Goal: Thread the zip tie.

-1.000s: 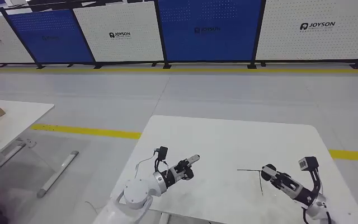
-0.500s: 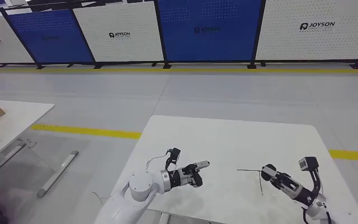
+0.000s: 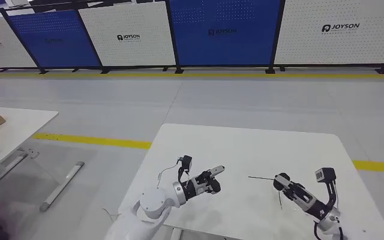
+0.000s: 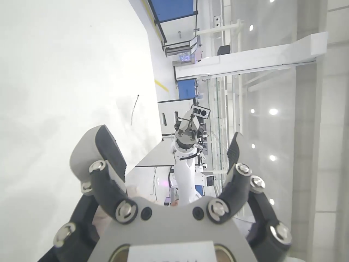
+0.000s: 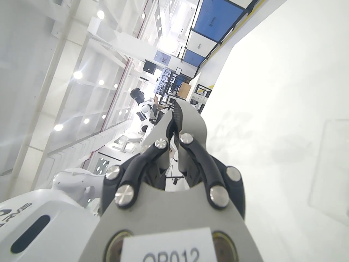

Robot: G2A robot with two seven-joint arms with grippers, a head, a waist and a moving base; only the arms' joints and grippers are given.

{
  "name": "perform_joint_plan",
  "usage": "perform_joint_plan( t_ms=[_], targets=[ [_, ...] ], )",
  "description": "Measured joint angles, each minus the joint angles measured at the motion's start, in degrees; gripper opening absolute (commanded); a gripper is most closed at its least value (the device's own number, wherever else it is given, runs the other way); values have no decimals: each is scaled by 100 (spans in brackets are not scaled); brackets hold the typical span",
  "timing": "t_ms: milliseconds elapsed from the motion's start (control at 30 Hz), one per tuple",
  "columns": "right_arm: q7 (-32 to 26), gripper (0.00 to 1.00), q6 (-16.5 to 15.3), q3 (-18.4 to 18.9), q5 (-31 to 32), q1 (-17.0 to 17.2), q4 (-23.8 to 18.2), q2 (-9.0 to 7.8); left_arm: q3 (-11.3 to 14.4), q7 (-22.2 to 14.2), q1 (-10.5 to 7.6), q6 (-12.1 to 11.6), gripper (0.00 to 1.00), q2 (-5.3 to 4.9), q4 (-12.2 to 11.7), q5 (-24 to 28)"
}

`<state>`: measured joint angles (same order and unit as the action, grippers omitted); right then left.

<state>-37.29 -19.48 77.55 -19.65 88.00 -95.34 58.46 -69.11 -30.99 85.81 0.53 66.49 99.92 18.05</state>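
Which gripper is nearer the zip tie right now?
Right. The right gripper sits at the zip tie, which sticks out from its tip; the left gripper is open, apart from it across the table.

Logo lettering on white panels (image 3: 340, 27) at eleven and one o'clock, blue panel (image 3: 222, 24) at twelve; printed code label (image 5: 167, 246) on right gripper (image 5: 174, 114) base

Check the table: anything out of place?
Nothing damaged. One oddity: besides the zip tie in the right gripper, a second thin black strip lies loose on the table, near that gripper.
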Motion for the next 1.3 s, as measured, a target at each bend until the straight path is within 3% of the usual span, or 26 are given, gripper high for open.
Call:
perform_joint_plan(
  t_ms=[100,200,300,633,733,900,1067,1167,1300],
  targets=[
    [-27,0,0,-131,-36,-45,11,68,265,243,-142,-135,100,54,-160,-33],
    [-196,0,0,-289,96,-117,109,116,580,535,-414,-169,100,138,-448,11],
    [-425,0,0,-364,100,-194,205,131,842,623,-712,17,100,207,-762,160],
    [-413,0,0,-359,95,-191,202,130,854,599,-716,46,100,208,-780,173],
    [-368,0,12,-361,88,-189,195,137,865,625,-673,-59,100,220,-739,342],
    [478,0,-1,-501,73,-150,95,224,951,714,-634,-543,100,263,-833,615],
    [1696,0,-1,-892,680,-70,-49,363,1229,986,-810,-837,100,367,-1100,800],
    [1768,0,70,-1048,865,-112,26,396,1411,1221,-972,-877,100,439,-1309,856],
    [1751,0,85,-1049,871,-118,32,395,1434,1248,-992,-860,100,446,-1337,850]
  ],
)
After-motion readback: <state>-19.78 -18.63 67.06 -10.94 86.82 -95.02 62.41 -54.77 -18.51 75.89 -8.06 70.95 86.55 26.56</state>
